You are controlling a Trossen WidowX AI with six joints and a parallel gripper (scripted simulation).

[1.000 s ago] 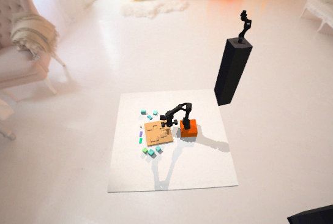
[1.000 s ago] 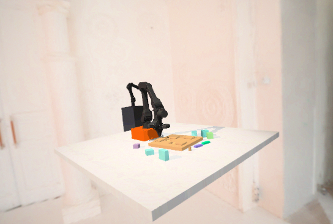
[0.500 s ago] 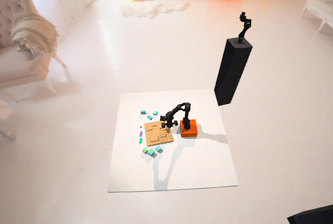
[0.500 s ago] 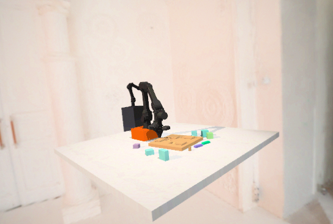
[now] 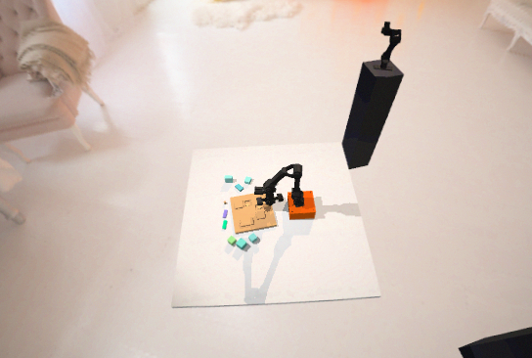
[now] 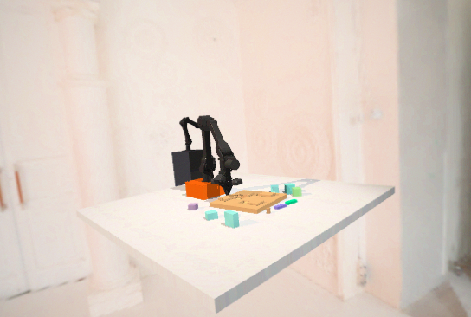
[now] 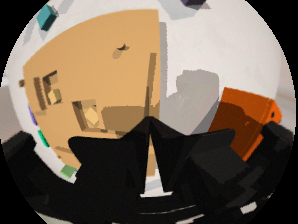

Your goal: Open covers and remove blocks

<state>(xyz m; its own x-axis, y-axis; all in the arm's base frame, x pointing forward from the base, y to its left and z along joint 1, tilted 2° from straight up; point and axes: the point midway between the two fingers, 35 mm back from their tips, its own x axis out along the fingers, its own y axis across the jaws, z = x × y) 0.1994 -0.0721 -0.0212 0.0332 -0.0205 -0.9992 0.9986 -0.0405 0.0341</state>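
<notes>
The tan puzzle board lies flat on the table. My gripper is shut and empty, low over the board's edge nearest the orange base; whether its tips touch is unclear. The wrist view shows two recesses, each with a small tan piece in or over it, and a narrow slot by that edge. Covers match the board's colour; their positions are hard to tell. Off the board lie a purple bar, a green bar and a lime block.
Several teal blocks stand beside two sides of the board, one tall block among them. A mauve block lies near the orange base. A tiny brown piece is at the board's far side.
</notes>
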